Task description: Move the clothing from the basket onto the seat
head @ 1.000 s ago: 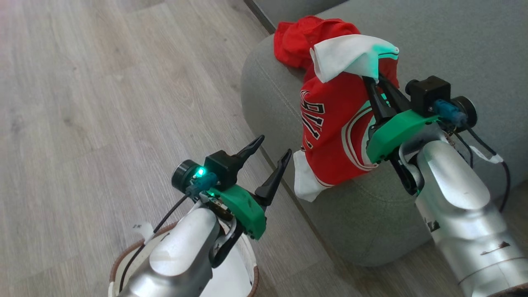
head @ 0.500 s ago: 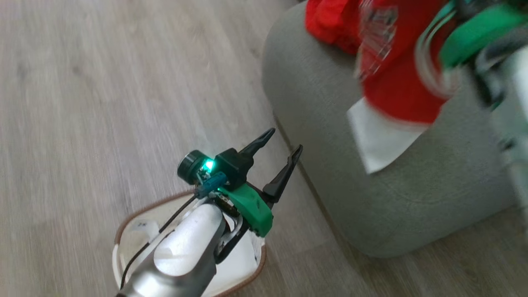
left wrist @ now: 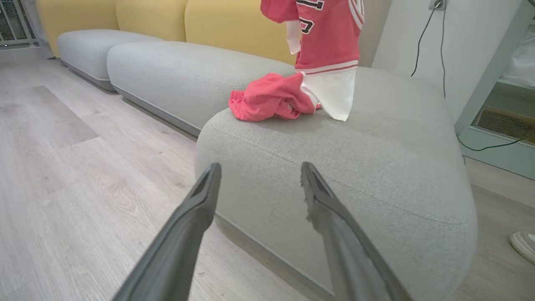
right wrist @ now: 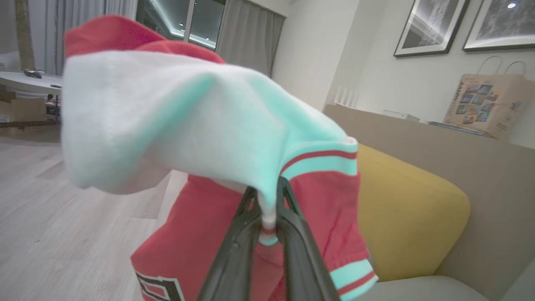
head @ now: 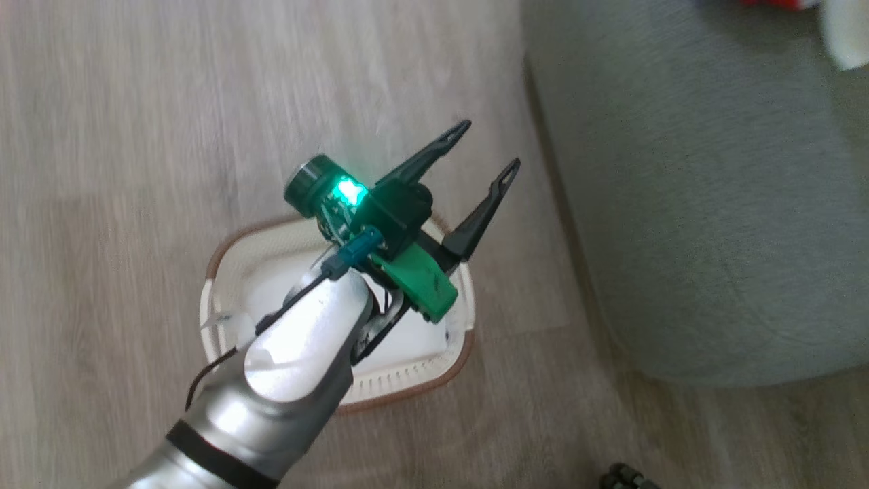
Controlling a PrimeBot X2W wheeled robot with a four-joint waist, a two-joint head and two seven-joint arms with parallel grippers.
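jersey was red with white trim and dark lettering | basket was cream, brown-rimmed | seat was grey-green | backrests were yellow | floor was pale woodgrain

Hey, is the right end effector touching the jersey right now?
Touching. The right wrist view shows the right end effector shut on a fold of the jersey, with the fabric pinched between its jaws.
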